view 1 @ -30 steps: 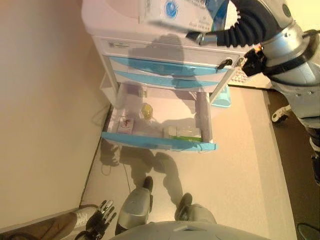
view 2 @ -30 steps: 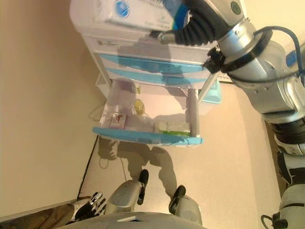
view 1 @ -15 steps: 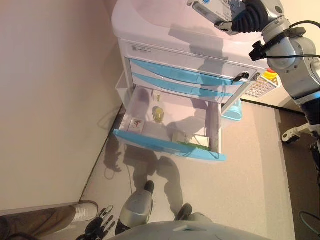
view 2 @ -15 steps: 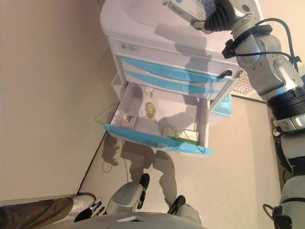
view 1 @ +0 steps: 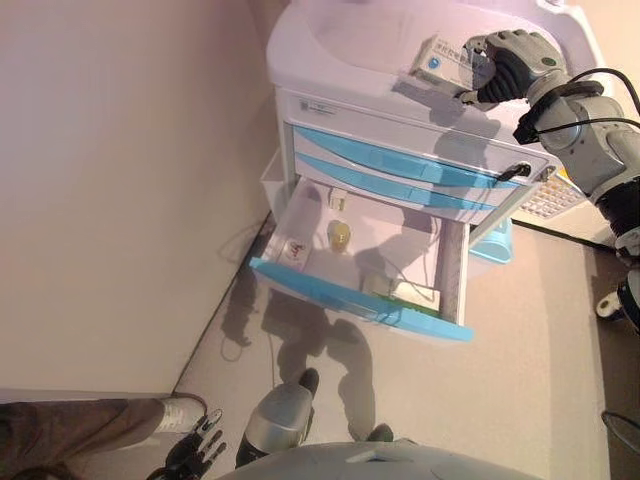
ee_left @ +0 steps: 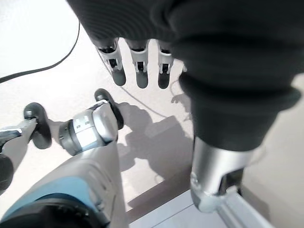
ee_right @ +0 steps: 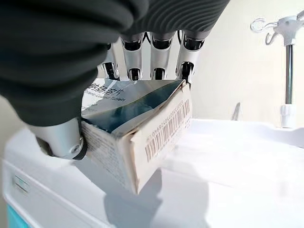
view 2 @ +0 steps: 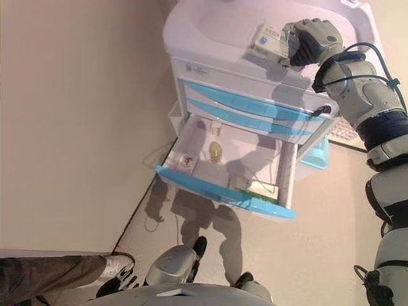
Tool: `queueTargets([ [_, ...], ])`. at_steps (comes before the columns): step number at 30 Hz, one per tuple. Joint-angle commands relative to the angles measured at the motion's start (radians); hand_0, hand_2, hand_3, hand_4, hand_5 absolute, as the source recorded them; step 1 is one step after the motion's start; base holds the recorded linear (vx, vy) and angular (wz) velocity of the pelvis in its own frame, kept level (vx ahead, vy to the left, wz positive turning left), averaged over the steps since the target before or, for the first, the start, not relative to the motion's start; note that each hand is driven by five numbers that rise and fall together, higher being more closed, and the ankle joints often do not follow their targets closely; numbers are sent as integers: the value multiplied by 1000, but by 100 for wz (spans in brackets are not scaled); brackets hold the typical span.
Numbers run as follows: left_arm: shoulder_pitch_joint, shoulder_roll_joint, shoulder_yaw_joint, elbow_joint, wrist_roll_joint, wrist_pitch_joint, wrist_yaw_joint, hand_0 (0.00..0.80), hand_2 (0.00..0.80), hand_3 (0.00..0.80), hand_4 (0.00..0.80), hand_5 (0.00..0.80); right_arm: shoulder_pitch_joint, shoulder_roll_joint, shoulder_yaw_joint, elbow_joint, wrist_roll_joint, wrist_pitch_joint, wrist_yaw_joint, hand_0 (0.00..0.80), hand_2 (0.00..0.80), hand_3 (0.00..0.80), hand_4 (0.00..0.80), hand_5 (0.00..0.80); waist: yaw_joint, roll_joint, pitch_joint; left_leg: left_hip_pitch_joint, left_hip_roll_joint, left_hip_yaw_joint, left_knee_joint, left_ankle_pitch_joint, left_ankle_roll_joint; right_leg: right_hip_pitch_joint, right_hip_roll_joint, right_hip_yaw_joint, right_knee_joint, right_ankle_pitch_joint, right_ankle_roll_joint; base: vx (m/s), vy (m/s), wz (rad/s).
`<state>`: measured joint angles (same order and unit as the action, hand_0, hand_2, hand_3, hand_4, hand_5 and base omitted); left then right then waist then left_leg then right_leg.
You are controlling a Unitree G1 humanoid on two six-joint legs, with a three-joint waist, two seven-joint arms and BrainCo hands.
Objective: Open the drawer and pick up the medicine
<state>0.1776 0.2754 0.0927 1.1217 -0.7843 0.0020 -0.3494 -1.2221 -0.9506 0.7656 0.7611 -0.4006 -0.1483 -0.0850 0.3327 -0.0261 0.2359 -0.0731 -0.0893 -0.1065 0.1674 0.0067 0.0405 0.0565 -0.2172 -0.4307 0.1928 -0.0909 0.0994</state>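
right hand point(ee_right: 71, 85) pinches the box point(ee_right: 137, 130) between fingers and thumb, over the cart point(view 1: 340, 45) top | box looks light, stiff cardboard, crushable; hold the flat faces | drawer point(view 1: 365, 300) open | left hand point(ee_left: 137, 66) hangs low, fingers straight, empty

The right arm reaches forward and up, bent at the elbow, its dark ribbed wrist cover leading to the right hand point(view 1: 510, 68). That hand's fingers point(ee_right: 159, 59) curl over the top of a medicine box point(ee_right: 137, 128) while the thumb presses its near end, pinching it. The left arm hangs low, and the left hand point(ee_left: 137, 66) points downward with fingers straight, relaxed and empty.
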Motion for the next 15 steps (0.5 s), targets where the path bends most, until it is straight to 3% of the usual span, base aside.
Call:
queueTargets([
  [1,45,60,-44,-10,3,24,8,0,0,0,0,0,-197,-13,122,87,-107,-9,-71,800,800,800,800,800,48,-24,-15,36,-38,-36,-36,-102,2,10,-14,30,120,-7,11,14,6,9],
  [7,66,66,-42,-25,8,48,11,0,0,0,0,0,-261,-36,205,176,-214,23,-138,800,800,800,800,800,74,-19,-1,25,-44,-58,-36,-95,2,2,-21,10,129,-13,11,27,7,10],
  [13,89,67,-53,-38,-9,53,0,0,0,0,0,0,-319,-56,245,241,-221,178,-219,800,800,800,800,800,99,-16,21,19,-49,-78,-31,-108,-3,4,-25,10,142,-40,16,44,-26,13],
  [15,94,63,-59,-42,-7,55,-10,0,0,0,0,0,-334,-64,252,256,-245,217,-279,0,0,0,0,0,105,-11,27,12,-55,-83,-23,-109,0,0,-29,10,148,-38,15,0,19,18],
])
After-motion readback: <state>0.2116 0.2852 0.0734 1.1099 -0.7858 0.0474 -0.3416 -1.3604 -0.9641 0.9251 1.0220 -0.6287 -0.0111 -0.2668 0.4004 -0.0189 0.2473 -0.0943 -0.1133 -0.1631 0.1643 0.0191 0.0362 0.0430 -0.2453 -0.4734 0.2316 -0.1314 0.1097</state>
